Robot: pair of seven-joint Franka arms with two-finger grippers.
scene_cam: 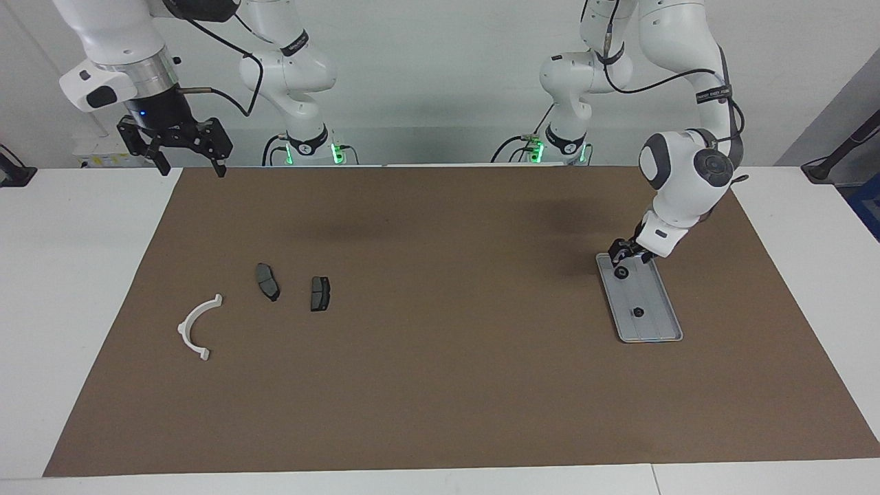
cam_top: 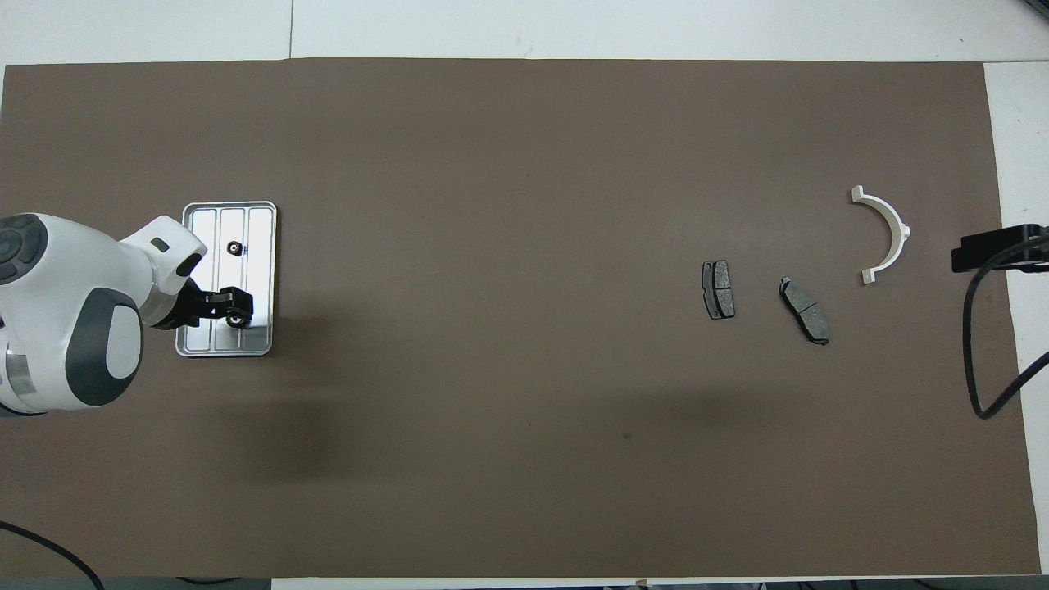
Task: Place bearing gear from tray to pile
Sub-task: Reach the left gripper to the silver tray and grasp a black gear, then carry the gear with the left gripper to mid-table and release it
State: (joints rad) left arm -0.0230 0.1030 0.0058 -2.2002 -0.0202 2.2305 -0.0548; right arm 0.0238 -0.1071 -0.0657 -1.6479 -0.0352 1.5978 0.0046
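Over the tray (scene_cam: 656,323), the left gripper (scene_cam: 624,256) sits at a bearing gear (scene_cam: 621,272); it is not gripping yet. Right gripper (scene_cam: 185,150) waits, fingers spread.

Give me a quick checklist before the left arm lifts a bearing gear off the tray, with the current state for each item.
1. Left gripper down at the bearing gear nearer the robots: ok.
2. Fingers shut on that gear: not yet.
3. Second bearing gear lying apart in the tray: ok.
4. Pile in place, white bracket and two dark pads: ok.
5. Right gripper waiting, raised, open, near the pile's end: ok.
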